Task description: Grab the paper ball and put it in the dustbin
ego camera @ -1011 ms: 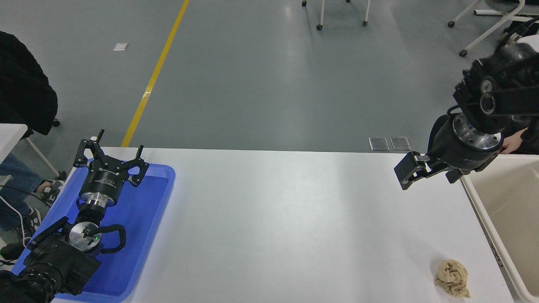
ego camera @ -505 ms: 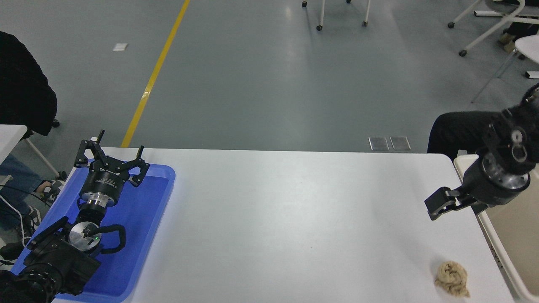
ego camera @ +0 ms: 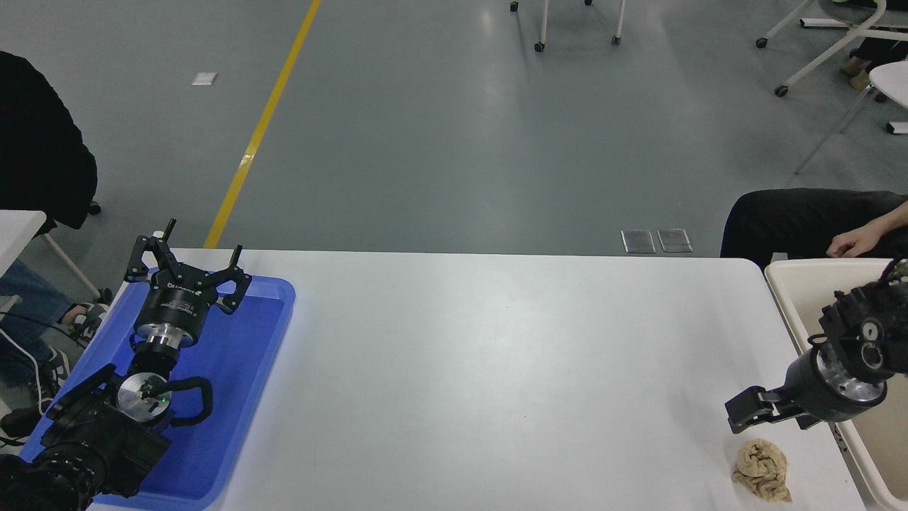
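Note:
The paper ball (ego camera: 762,468), a tan crumpled wad, lies on the white table (ego camera: 496,369) near its front right corner. My right gripper (ego camera: 773,420) hangs just above and behind the ball, not touching it, fingers apart and empty. The beige dustbin (ego camera: 809,291) stands against the table's right edge, and the right arm reaches over its rim. My left gripper (ego camera: 186,259) is parked open over the blue tray (ego camera: 241,369) at the lower left.
A person sits at the far right behind the dustbin, with a dark-clothed leg (ego camera: 794,213) and a hand (ego camera: 848,245) near its far rim. Another person in dark clothing (ego camera: 42,142) is at the left edge. Chair legs stand on the floor beyond.
My right gripper has come down and toward me along the table's right edge, from high above the dustbin's far corner to just over the paper ball. The ball and the left arm have not moved.

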{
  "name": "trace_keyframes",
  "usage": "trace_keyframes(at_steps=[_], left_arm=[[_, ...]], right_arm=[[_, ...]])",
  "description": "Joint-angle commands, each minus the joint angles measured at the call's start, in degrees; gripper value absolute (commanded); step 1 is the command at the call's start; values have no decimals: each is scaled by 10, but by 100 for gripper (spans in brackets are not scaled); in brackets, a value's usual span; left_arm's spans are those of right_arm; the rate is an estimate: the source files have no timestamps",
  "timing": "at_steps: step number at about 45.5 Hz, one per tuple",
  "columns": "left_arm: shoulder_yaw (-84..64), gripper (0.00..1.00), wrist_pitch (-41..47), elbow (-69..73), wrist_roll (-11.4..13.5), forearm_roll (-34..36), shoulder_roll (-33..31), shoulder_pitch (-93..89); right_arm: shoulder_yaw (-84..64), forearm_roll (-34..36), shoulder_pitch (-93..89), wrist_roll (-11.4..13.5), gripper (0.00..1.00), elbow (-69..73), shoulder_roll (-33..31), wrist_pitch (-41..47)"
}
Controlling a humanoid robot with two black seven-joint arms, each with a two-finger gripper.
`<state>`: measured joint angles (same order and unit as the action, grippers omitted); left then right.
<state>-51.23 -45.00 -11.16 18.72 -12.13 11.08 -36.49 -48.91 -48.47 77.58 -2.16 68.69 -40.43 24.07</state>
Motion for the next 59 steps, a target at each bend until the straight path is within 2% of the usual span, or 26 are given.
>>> trace_keyframes(at_steps=[1, 34, 38, 41, 45, 49, 53, 54, 55, 56, 59], left_arm=[[0, 100, 0, 0, 0, 0, 0, 0], [0, 100, 0, 0, 0, 0, 0, 0], [0, 100, 0, 0, 0, 0, 0, 0], [0, 100, 0, 0, 0, 0, 0, 0], [0, 100, 0, 0, 0, 0, 0, 0], [0, 100, 0, 0, 0, 0, 0, 0], [0, 100, 0, 0, 0, 0, 0, 0], [0, 100, 0, 0, 0, 0, 0, 0], [0, 100, 0, 0, 0, 0, 0, 0], [0, 100, 0, 0, 0, 0, 0, -1], [1, 100, 0, 0, 0, 0, 0, -1]], right_arm=[[34, -25, -66, 0, 100, -29, -4, -14], [88, -44, -154, -5, 100, -74, 6, -51], [88, -44, -155, -6, 96, -76, 7, -56], [88, -44, -156, -7, 85, -80, 9, -67], [88, -44, -161, -12, 60, -84, 13, -72], [88, -44, -162, -19, 41, -87, 14, -74], [88, -52, -162, -21, 28, -87, 13, -76], [88, -55, -162, -21, 19, -87, 13, -76], [88, -58, -163, -21, 6, -87, 13, -76], [87, -61, -163, -21, 0, -87, 13, -76], [87, -63, -162, -21, 0, -87, 11, -76]])
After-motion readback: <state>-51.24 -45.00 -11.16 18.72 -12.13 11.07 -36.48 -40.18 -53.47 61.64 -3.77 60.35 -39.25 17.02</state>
